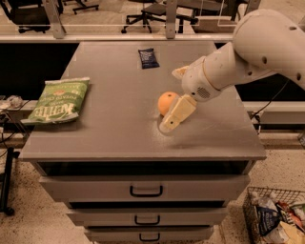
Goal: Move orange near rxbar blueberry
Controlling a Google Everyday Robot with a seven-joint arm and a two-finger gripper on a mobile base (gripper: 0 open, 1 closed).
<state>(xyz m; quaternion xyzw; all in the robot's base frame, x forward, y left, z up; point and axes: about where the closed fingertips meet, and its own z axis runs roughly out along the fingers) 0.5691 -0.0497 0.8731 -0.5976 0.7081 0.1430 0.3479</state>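
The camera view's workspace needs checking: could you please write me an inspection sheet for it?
Surface: grey cabinet top, flat, over drawers that look closed.
Job's things: orange right of centre; rxbar blueberry lying flat near the far edge, well apart from the orange.
Clutter: green chip bag at the left edge.
Grippers: gripper open at the orange, its near finger crossing the fruit's right side; contact cannot be told.
Cables: dark cable hanging behind the arm on the right; more on the left.
Surroundings: office chairs behind; wire basket of packets on the floor at right.
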